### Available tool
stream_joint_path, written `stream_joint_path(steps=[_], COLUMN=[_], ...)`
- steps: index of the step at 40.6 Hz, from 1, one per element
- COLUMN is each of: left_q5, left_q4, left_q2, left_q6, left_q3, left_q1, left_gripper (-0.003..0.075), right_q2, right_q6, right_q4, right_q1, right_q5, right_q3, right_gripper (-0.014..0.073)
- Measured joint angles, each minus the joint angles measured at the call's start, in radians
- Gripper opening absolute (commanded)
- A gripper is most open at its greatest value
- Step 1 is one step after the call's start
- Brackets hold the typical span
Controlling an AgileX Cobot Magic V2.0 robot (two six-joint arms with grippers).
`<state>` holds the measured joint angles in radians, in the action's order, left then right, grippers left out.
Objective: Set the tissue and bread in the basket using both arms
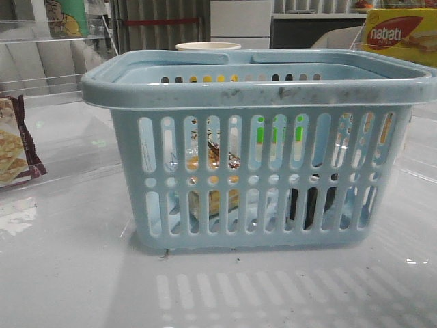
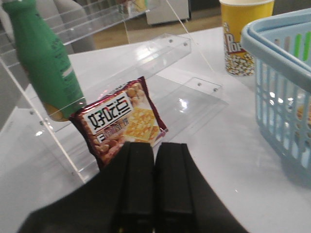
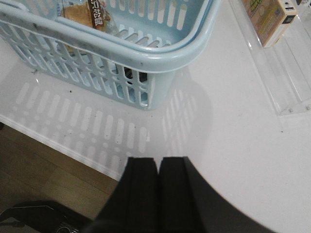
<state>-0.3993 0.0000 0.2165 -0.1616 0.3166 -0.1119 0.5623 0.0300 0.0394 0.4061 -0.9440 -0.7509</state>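
Observation:
The light-blue basket (image 1: 259, 92) stands in the middle of the table. The bread (image 1: 217, 158), a clear packet of golden-brown bread, lies inside it on the left and shows through the slots. The dark tissue pack (image 1: 308, 203) stands inside on the right, near the floor. Neither gripper shows in the front view. My left gripper (image 2: 154, 145) is shut and empty, left of the basket (image 2: 284, 73). My right gripper (image 3: 158, 160) is shut and empty over the table's front edge, apart from the basket (image 3: 160, 63); the bread (image 3: 80, 14) and a dark bit of the tissue (image 3: 128, 73) show there.
A maroon-edged cracker packet (image 2: 124, 121) leans on a clear acrylic shelf (image 2: 194, 92) beside a green bottle (image 2: 46, 58); the packet also shows in the front view (image 1: 13, 147). A yellow popcorn cup (image 2: 243, 41) stands behind the basket. A yellow box (image 3: 269, 17) sits on the right shelf.

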Motion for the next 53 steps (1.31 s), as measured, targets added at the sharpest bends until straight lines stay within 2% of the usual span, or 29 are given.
stream_joint_path(steps=[6,12,21,53], left_q5=[0.118,0.220,0.335,0.354], left_q4=[0.000,0.000,0.000,-0.008], left_q2=[-0.112,-0.191,-0.223,-0.223], left_q6=[0.000,0.000,0.000,0.000], left_q3=[-0.142,-0.257,-0.324,-0.324], left_q1=[0.063,0.080,0.081,0.081], left_gripper=[0.0091,0.0091,0.0091,0.0091], right_q2=[0.000,0.000,0.000,0.000], right_q6=[0.000,0.000,0.000,0.001], right_q4=[0.000,0.000,0.001,0.001], right_q1=[0.000,0.000,0.000,0.000], right_q5=[0.000,0.000,-0.002,-0.002], right_q3=[0.000,0.000,0.000,0.000], right_gripper=[0.0057,0.0057,0.0057,0.0057])
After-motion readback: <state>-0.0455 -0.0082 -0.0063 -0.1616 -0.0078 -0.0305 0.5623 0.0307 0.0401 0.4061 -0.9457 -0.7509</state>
